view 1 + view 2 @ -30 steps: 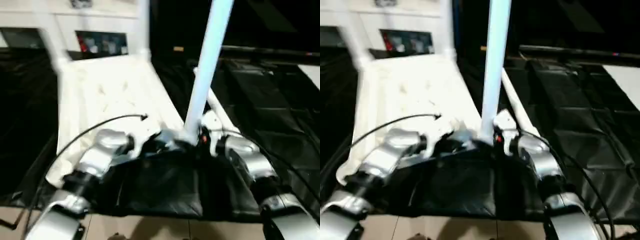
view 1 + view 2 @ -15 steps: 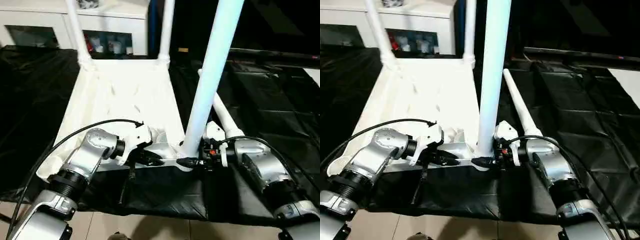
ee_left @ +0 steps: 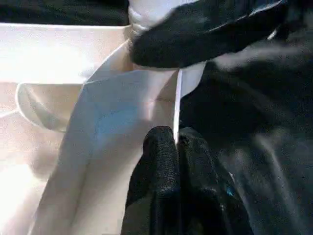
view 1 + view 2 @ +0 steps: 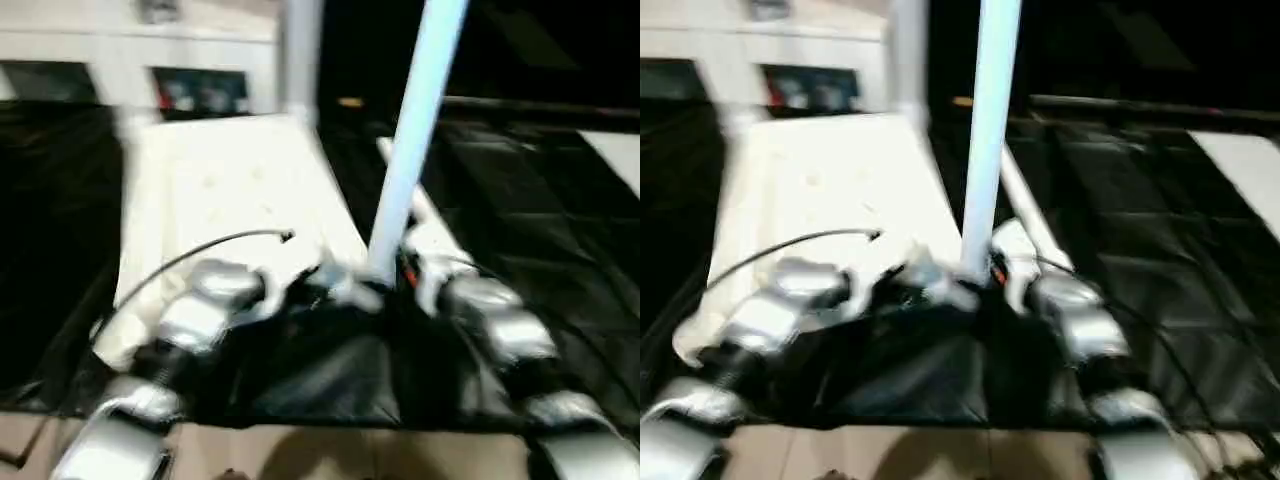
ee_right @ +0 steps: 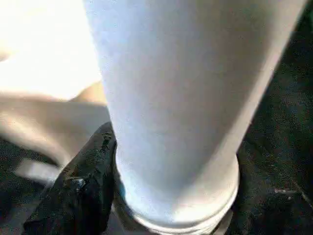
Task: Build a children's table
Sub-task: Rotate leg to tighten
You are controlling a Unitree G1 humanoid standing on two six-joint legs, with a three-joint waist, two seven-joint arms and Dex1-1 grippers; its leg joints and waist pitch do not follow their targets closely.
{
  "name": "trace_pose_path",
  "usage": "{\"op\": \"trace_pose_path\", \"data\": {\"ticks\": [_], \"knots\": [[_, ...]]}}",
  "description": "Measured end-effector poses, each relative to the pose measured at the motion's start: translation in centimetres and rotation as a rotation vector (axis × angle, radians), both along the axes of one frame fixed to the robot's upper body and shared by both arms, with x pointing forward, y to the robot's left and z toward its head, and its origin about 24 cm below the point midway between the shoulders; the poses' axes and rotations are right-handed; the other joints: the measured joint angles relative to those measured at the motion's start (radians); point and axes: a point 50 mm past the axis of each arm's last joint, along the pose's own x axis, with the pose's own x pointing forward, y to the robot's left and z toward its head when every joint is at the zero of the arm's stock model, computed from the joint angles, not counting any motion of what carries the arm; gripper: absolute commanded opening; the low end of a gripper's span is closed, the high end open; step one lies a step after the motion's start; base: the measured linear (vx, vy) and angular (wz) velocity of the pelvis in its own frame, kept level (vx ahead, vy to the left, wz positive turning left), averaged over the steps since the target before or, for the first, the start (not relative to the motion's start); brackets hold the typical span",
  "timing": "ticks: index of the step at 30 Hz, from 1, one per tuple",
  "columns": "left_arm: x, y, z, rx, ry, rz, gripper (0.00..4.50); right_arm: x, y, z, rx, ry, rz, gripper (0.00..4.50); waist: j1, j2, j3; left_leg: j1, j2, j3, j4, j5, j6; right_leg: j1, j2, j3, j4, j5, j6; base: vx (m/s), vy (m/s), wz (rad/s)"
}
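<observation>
The children's table top (image 4: 230, 180) lies upside down on black cloth, ribbed underside up. A white leg (image 4: 410, 150) stands upright in its near right corner socket. My right gripper (image 4: 392, 278) is closed round the base of this leg, and one black finger (image 5: 83, 191) presses against its side. My left gripper (image 3: 177, 142) is shut on the thin near rim of the top, just beside that corner. Another leg (image 4: 1025, 210) lies on the cloth to the right of the top. A further leg (image 4: 300, 50) stands at the far right corner.
A white cabinet (image 4: 200, 40) with glass doors stands behind the table top. Black cloth (image 4: 540, 200) covers the work surface to the right and left. A flat white board (image 4: 1240, 165) lies at the far right. A strip of light floor (image 4: 330, 455) shows at the near edge.
The whole picture has swung and blurred, so the camera has moved. The upright leg and both grippers keep their places at the near right corner.
</observation>
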Motion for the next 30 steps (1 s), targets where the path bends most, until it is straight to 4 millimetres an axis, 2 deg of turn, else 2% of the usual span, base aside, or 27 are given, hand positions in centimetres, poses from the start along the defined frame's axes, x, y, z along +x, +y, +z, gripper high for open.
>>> {"op": "trace_pose_path", "data": {"ticks": [5, 7, 11, 14, 18, 21, 25, 29, 30], "knots": [[0.1, -0.8, 0.1, 0.006, -0.016, 0.030, 0.00, 0.3, 0.4, 0.0, -0.006, -0.029, -0.078, 2.76, 0.002, 0.001, -0.001, 0.002, -0.002, 0.000, -0.002, 0.000, 0.000, -0.001, 0.000, 0.000, 0.001, 0.000, 0.000, 0.000, 0.000, 0.00], [0.1, -0.9, 0.1, 0.006, -0.017, 0.028, 0.00, 0.3, 0.3, 0.0, -0.002, -0.033, -0.080, 3.45, 0.002, 0.001, -0.001, 0.002, -0.002, 0.000, -0.002, 0.000, 0.000, -0.001, 0.000, 0.000, 0.001, 0.000, 0.000, 0.000, 0.000, 0.00], [0.1, -0.6, 0.1, 0.010, -0.017, 0.002, 0.00, 0.2, 0.3, 0.0, 0.023, -0.030, -0.034, 3.67, 0.002, 0.002, -0.001, 0.000, -0.002, 0.000, -0.002, 0.000, 0.000, -0.001, 0.000, 0.000, 0.001, 0.001, -0.002, 0.000, 0.000, 0.00], [0.1, 0.4, 0.4, 0.025, -0.031, -0.061, 0.00, -0.2, -0.4, 0.2, 0.006, -0.038, 0.085, 3.94, 0.002, 0.002, -0.001, -0.002, -0.001, 0.000, -0.004, 0.000, 0.000, -0.002, 0.000, 0.000, 0.001, 0.001, -0.002, 0.000, 0.000, 0.00], [-0.2, 1.2, 0.5, 0.020, -0.026, -0.118, 0.00, -0.6, -0.8, 0.4, -0.007, -0.044, 0.192, 3.94, 0.006, 0.002, -0.001, -0.003, 0.001, 0.000, -0.004, 0.000, 0.000, -0.004, 0.001, 0.000, 0.002, 0.006, -0.009, 0.000, 0.000, 0.00], [-0.9, 2.4, 0.7, 0.003, 0.005, -0.204, 0.00, -1.2, -1.8, 0.7, -0.031, -0.045, 0.340, 3.94, 0.011, 0.003, 0.000, -0.004, 0.003, 0.000, -0.004, 0.000, 0.000, -0.006, 0.001, 0.000, 0.001, 0.005, -0.009, 0.000, 0.000, 0.00], [-1.4, 3.2, 0.8, 0.000, 0.033, -0.299, 0.00, -2.1, -2.6, 1.1, -0.034, -0.028, 0.491, 3.94, 0.036, 0.003, 0.000, -0.008, 0.005, 0.002, -0.001, 0.000, 0.001, -0.006, 0.001, 0.000, 0.000, 0.005, -0.009, 0.000, 0.000, 0.00], [-1.7, 3.7, 0.9, 0.002, 0.057, -0.351, 0.00, -3.0, -3.1, 1.3, -0.039, 0.000, 0.613, 3.94, 0.045, 0.003, 0.000, -0.009, 0.006, 0.003, 0.001, 0.000, 0.001, -0.006, 0.001, 0.000, 0.001, 0.005, -0.009, 0.000, 0.000, 0.00], [-1.7, 3.7, 0.9, 0.003, 0.062, -0.358, 0.00, -3.1, -3.1, 1.4, -0.037, 0.005, 0.628, 3.78, 0.047, 0.003, 0.000, -0.009, 0.007, 0.003, 0.001, 0.000, 0.001, -0.006, 0.001, 0.000, 0.001, 0.005, -0.009, 0.000, 0.000, 0.00]]}}
